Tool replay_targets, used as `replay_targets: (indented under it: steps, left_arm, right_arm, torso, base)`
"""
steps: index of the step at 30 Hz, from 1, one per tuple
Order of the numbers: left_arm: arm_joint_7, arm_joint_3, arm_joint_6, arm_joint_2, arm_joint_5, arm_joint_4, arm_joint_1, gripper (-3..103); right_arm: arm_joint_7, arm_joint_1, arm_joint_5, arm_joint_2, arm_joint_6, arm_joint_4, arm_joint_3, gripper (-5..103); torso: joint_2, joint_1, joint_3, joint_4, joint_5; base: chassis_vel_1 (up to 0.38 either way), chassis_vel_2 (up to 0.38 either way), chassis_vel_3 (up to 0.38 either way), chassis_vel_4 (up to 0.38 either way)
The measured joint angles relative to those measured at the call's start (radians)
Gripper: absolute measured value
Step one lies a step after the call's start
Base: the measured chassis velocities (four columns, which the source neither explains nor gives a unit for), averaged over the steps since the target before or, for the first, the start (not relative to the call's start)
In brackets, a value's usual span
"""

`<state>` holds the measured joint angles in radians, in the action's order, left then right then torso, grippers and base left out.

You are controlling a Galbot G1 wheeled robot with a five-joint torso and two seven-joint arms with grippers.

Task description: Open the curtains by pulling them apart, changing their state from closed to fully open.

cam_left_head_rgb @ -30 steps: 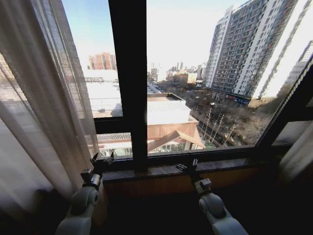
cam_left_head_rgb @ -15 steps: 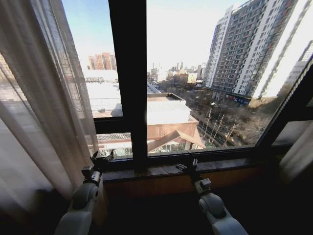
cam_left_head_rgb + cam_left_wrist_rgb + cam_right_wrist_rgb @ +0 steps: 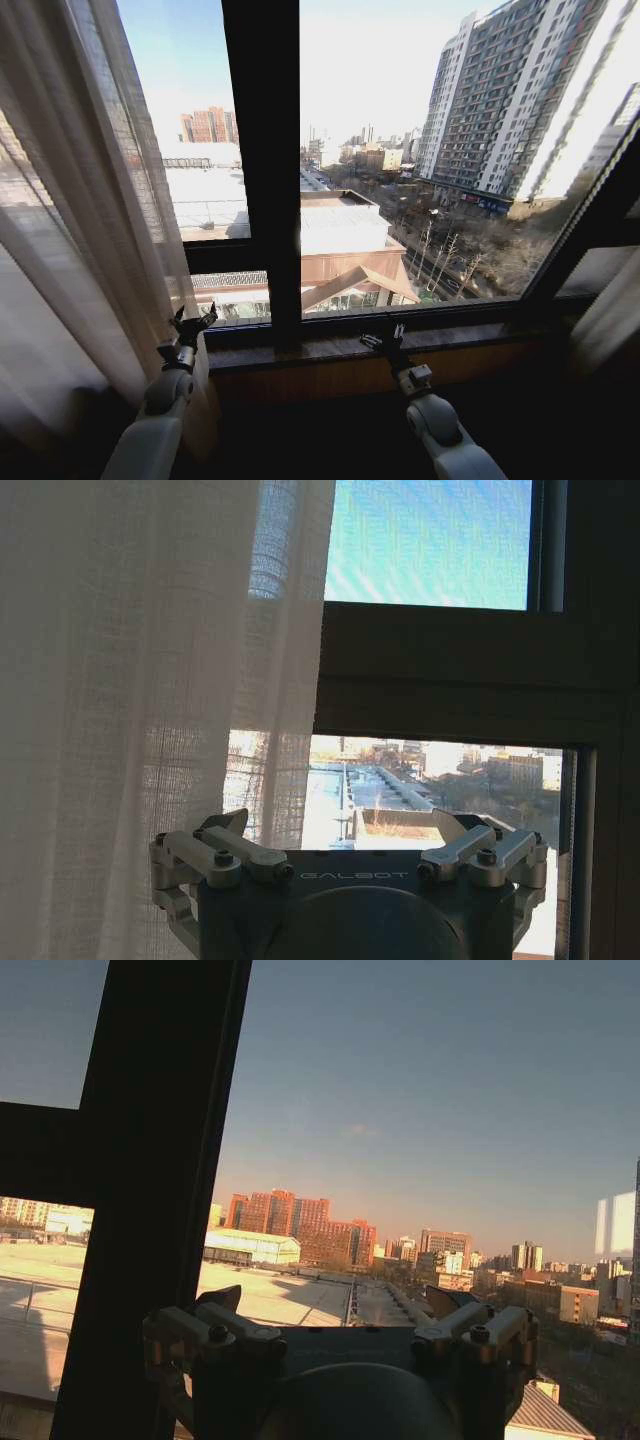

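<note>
The left curtain (image 3: 90, 230), sheer cream fabric with vertical pleats, hangs bunched at the window's left side. Its inner edge (image 3: 300, 680) leaves the glass beside it bare. My left gripper (image 3: 193, 325) stands open just above the sill, right at that curtain's inner edge. In the left wrist view the left gripper (image 3: 340, 830) holds nothing, and the fabric (image 3: 150, 680) hangs just beyond one finger (image 3: 228, 825). A strip of the right curtain (image 3: 610, 320) shows at the far right. My right gripper (image 3: 385, 340) is open over the sill's middle; the right wrist view shows the same gripper (image 3: 340, 1305) facing bare glass.
A thick dark window post (image 3: 262, 170) stands between the two arms, with a crossbar (image 3: 450, 680) lower down. The stone sill (image 3: 450, 345) runs along below the glass. Buildings lie outside.
My left gripper has moved left, closer to the left curtain's edge, and that edge now sits slightly farther left. The right arm has not moved.
</note>
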<state>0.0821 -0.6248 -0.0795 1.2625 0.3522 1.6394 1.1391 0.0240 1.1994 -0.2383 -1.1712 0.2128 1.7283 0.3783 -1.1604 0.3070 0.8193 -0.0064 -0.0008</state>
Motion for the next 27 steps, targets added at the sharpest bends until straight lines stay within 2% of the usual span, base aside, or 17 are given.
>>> replay_targets:
  steps: [4, 6, 9, 13, 17, 27]
  left_arm:
    - [0.003, -0.006, -0.013, 0.004, -0.006, 0.013, 0.021, 100]
    - [0.004, -0.007, -0.015, 0.007, -0.009, 0.019, 0.029, 100]
    - [0.011, -0.015, -0.026, 0.018, -0.024, 0.051, 0.057, 100]
    - [0.04, -0.03, -0.042, 0.051, -0.056, 0.143, 0.156, 100]
    - [0.047, -0.039, -0.05, 0.058, -0.058, 0.158, 0.185, 100]
    - [0.055, -0.123, -0.069, 0.022, -0.028, 0.155, 0.222, 100]
  right_arm:
    - [0.0, 0.0, 0.0, 0.0, 0.0, 0.0, 0.0, 100]
    - [0.0, 0.0, 0.0, 0.0, 0.0, 0.0, 0.0, 100]
    - [0.0, 0.0, 0.0, 0.0, 0.0, 0.0, 0.0, 100]
    - [0.0, 0.0, 0.0, 0.0, 0.0, 0.0, 0.0, 100]
    - [0.0, 0.0, 0.0, 0.0, 0.0, 0.0, 0.0, 100]
    - [0.0, 0.0, 0.0, 0.0, 0.0, 0.0, 0.0, 100]
  torso:
    - [0.0, 0.0, 0.0, -0.0007, 0.0012]
    - [0.0, 0.0, 0.0, -0.0019, 0.0009]
    - [0.0, 0.0, 0.0, -0.0017, 0.0009]
    - [0.0, 0.0, 0.0, -0.0004, 0.0007]
    - [0.0, 0.0, 0.0, -0.0015, 0.0008]
    - [0.0, 0.0, 0.0, -0.0011, 0.0006]
  base:
    - [0.0, 0.0, 0.0, 0.0]
    - [0.0, 0.0, 0.0, 0.0]
    - [0.0, 0.0, 0.0, 0.0]
    - [0.0, 0.0, 0.0, 0.0]
    - [0.0, 0.0, 0.0, 0.0]
    - [0.0, 0.0, 0.0, 0.0]
